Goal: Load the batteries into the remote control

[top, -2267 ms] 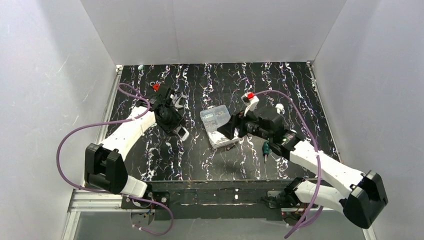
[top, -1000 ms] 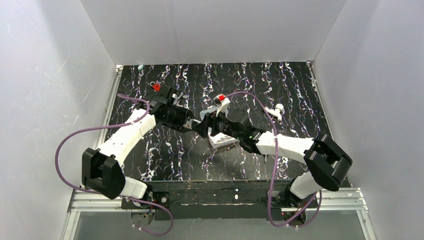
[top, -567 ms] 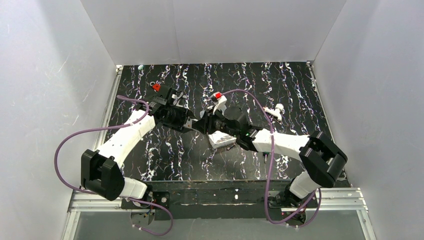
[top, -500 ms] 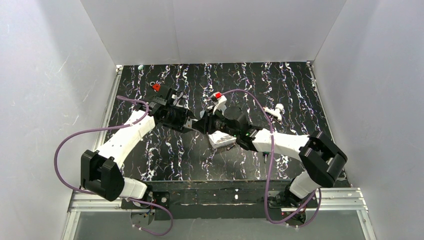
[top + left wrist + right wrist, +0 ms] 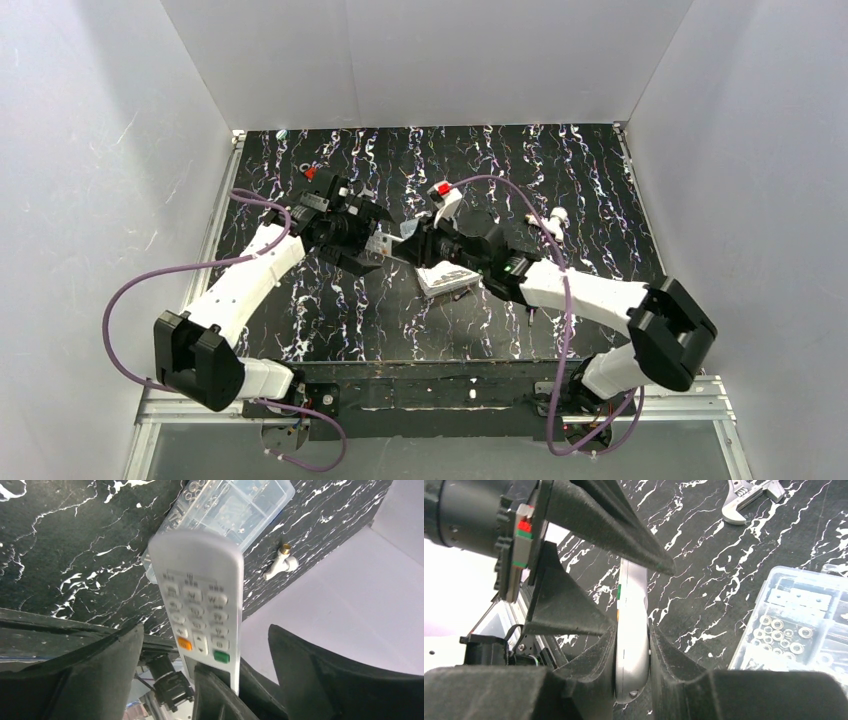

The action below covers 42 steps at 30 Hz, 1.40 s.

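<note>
Remote control (image 5: 631,622) clamped in right gripper (image 5: 632,636); left gripper (image 5: 205,630) released, spread around it.

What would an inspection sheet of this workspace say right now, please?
Surface: black tabletop with white veining.
Job's things: slim white plastic remote control, buttons showing, held above the table; batteries: nothing seen.
Clutter: clear plastic compartment box of small metal parts; silver adjustable wrench; white fitting with brass tip.
Grippers: right gripper shut on the remote control's end; left gripper open, fingers either side, not touching it.
Cables: purple cables loop along both arms.
Surroundings: plain white walls.
</note>
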### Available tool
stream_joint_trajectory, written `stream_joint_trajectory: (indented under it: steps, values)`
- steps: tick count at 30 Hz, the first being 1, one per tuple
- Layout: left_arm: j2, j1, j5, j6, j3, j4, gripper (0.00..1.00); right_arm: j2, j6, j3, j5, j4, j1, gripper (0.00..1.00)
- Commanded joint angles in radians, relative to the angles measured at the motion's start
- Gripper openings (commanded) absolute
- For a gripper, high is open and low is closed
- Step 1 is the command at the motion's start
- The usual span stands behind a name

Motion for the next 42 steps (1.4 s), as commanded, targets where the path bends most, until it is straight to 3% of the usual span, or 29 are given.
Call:
stream_joint_trajectory:
  steps: [1,6,12,19,27,34,37,42]
  values:
    - [-0.041,-0.003,0.014,0.129,0.068,-0.083,0.98,-0.119,-0.056,0.004,0.001,-0.078,-0.034,0.01]
    - [-0.108,0.011,0.062,0.34,0.075,-0.006,0.98,-0.206,-0.113,0.054,-0.225,-0.321,-0.159,0.01]
    - [-0.276,0.037,0.114,0.634,-0.002,0.208,0.99,-0.275,-0.195,0.117,-0.502,-0.632,-0.31,0.01]
    - [-0.243,0.037,0.501,0.839,-0.014,0.524,1.0,-0.236,-0.302,0.266,-0.797,-0.921,-0.345,0.01]
    - [-0.206,0.036,0.848,0.834,0.001,0.725,0.99,-0.259,-0.393,0.313,-0.94,-0.97,-0.348,0.01]
    - [-0.159,-0.006,1.015,0.595,-0.02,1.011,0.99,-0.209,-0.452,0.379,-1.051,-1.027,-0.362,0.01]
    - [-0.168,-0.034,1.03,0.637,-0.025,0.936,0.94,-0.207,-0.453,0.395,-1.049,-1.023,-0.37,0.01]
    - [-0.225,-0.072,0.973,0.99,0.015,0.49,0.92,-0.226,-0.418,0.399,-1.049,-0.972,-0.388,0.01]
